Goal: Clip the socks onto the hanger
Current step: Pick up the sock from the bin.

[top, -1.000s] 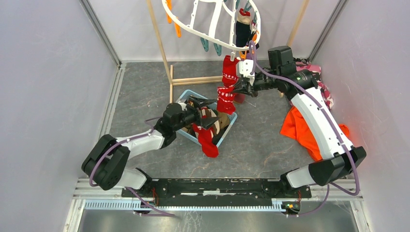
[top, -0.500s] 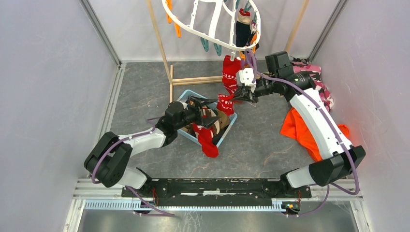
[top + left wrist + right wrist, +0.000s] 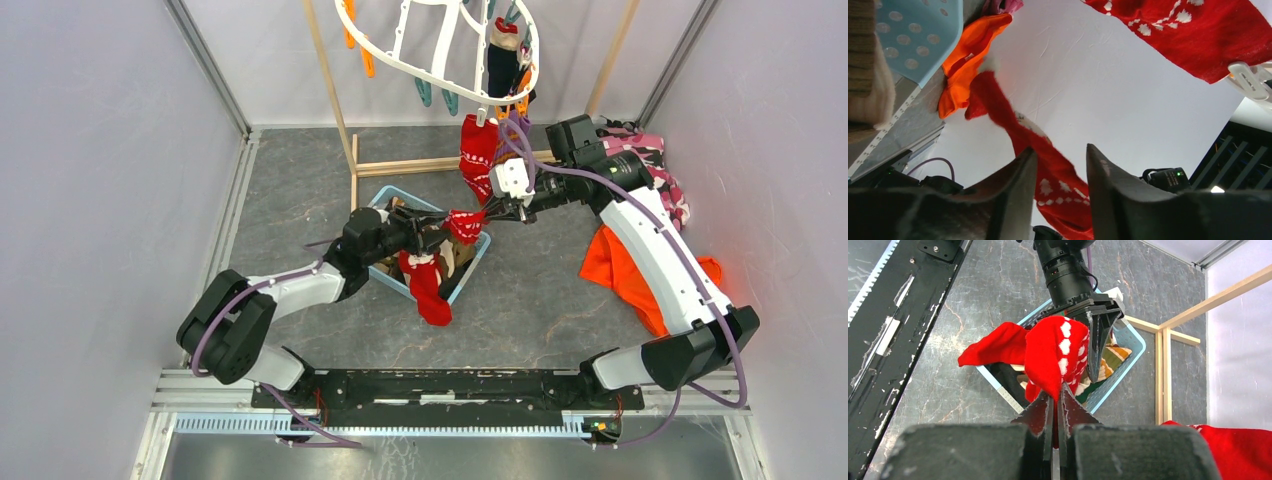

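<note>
The right gripper (image 3: 1054,390), jaws pressed together, is pinching the upper end of a red white-patterned sock (image 3: 1055,347) over the blue basket (image 3: 1139,342). The left gripper (image 3: 1060,148), reaching from eight o'clock, is straddling the sock with fingers spread. Another red sock is hanging beneath the white hanger (image 3: 420,73) at twelve o'clock.

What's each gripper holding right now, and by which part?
Right gripper: shut on the red white-patterned sock, pinching a fold of its upper end. Left gripper: fingers straddle that same sock; whether they grip it cannot be told.
</note>
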Robot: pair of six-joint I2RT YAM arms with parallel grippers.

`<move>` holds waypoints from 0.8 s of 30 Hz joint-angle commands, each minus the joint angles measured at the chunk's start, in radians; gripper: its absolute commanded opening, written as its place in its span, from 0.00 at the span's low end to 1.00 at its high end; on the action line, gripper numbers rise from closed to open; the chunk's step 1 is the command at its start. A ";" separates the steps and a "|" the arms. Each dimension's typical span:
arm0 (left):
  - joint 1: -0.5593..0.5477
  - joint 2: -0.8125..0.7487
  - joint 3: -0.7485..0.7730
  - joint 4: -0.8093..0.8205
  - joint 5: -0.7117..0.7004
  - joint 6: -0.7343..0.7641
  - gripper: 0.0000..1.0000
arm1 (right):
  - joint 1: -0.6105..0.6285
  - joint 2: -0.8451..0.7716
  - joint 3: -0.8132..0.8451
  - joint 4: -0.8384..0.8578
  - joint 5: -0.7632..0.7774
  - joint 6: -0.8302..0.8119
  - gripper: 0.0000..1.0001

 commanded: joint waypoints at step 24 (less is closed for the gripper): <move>0.017 -0.124 0.565 -0.673 0.053 1.640 0.02 | -0.108 -0.175 -0.322 -0.025 -0.101 -0.064 0.65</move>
